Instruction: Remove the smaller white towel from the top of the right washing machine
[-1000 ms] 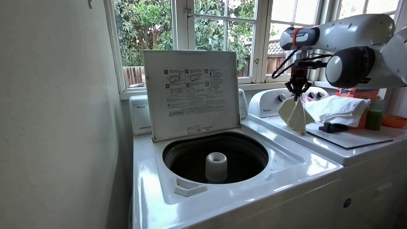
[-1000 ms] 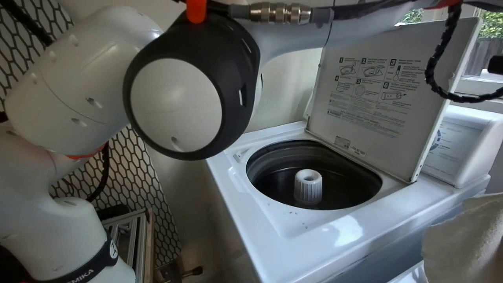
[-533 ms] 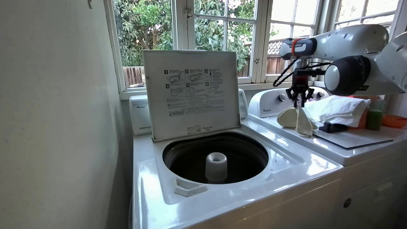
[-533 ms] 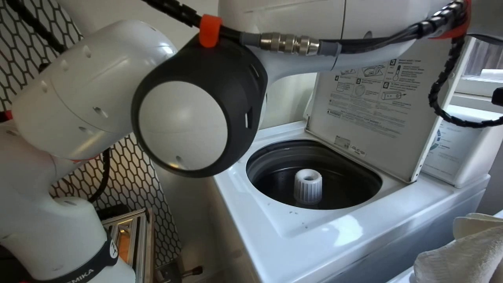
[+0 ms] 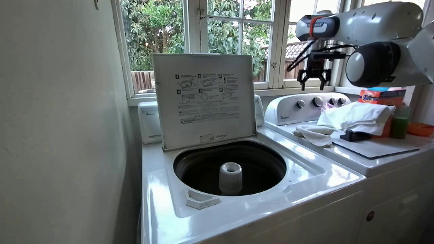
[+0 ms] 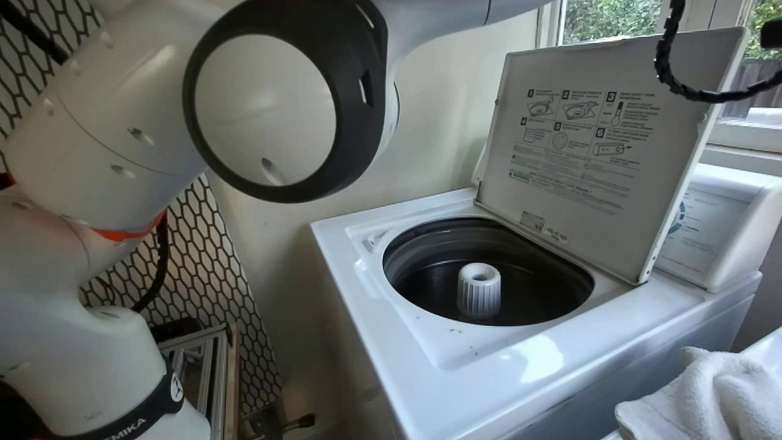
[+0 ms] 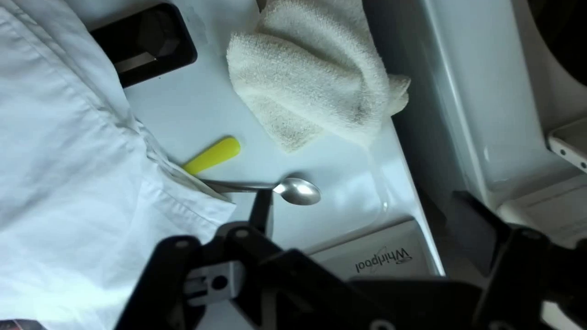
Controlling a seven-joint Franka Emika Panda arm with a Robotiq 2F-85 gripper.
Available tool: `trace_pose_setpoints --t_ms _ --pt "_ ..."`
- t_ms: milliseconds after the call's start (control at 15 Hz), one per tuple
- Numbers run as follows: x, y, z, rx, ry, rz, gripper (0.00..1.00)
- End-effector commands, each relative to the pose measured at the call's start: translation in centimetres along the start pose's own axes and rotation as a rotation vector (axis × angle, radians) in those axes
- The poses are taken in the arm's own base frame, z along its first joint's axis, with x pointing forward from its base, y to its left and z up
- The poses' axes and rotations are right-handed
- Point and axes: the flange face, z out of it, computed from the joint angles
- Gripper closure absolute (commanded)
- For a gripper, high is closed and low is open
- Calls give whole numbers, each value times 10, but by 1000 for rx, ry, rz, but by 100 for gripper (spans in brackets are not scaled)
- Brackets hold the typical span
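Lower the wide-spread, empty gripper (image 5: 312, 88) over the small white terry towel (image 7: 312, 78); pinch its raised fold deeply, then lift straight off the right-hand Whirlpool washing machine (image 5: 356, 161).

In an exterior view, the right washing machine (image 5: 386, 189) was noted right of the neighbouring washer (image 5: 307, 183). On the former, the smaller towel (image 5: 318, 136) was found left of the cloth (image 5: 359, 117); the box (image 5: 381, 97) was seen behind the cloth, bottle (image 5: 399, 128) and bowl (image 5: 420, 129) to its right. In the wrist view, a spoon (image 7: 298, 191) was located between towel and control panel (image 7: 371, 250), apparently tucked partly under the cloth.
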Motion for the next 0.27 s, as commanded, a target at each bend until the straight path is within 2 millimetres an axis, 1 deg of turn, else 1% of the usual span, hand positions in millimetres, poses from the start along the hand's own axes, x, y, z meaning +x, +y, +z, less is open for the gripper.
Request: trace_pose_setpoints --t_ms 0,67,200 --pt "-2 -5 -8 4 8 -10 0" --pt "-2 -8 -11 5 13 -16 0" --pt "-2 -9 -11 5 12 -20 0"
